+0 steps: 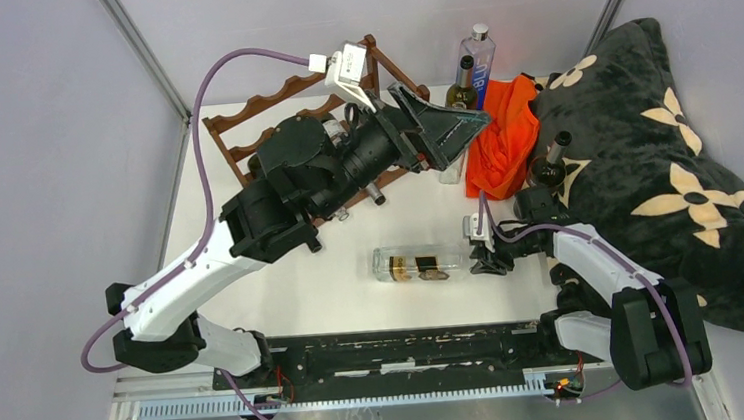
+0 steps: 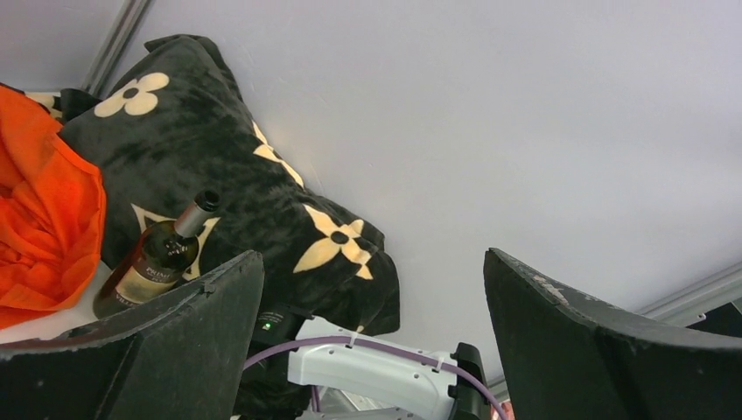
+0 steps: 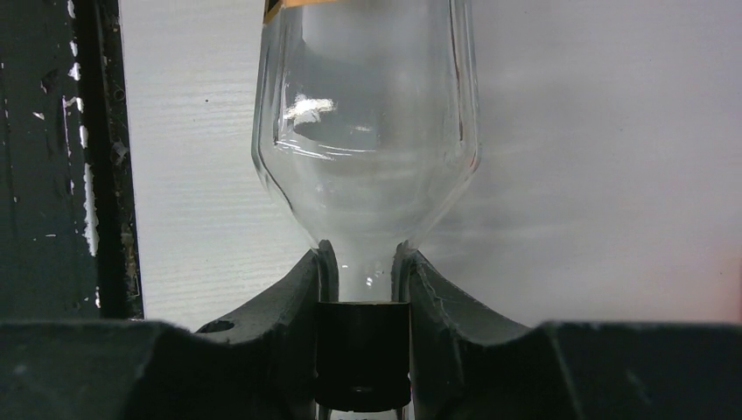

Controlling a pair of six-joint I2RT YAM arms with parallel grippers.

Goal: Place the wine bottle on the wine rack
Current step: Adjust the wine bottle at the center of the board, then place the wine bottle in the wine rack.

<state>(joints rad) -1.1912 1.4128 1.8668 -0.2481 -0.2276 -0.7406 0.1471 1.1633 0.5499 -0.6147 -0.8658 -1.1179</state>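
Because the raised left arm (image 1: 315, 169) crosses it, the wine rack (image 1: 261, 100) at the counter's (image 1: 314, 287) far left corner shows only its wavy upper rails. The left tool (image 1: 439, 124) gapes wide, holding nothing; its wrist view finds a dark bottle (image 2: 157, 258) leaning on a black blanket (image 2: 271, 210). The wine bottle (image 1: 418, 264) lies on its side near the near edge, its base cut off in the right wrist view, which shows the right tool (image 3: 363, 293) clamped on the neck.
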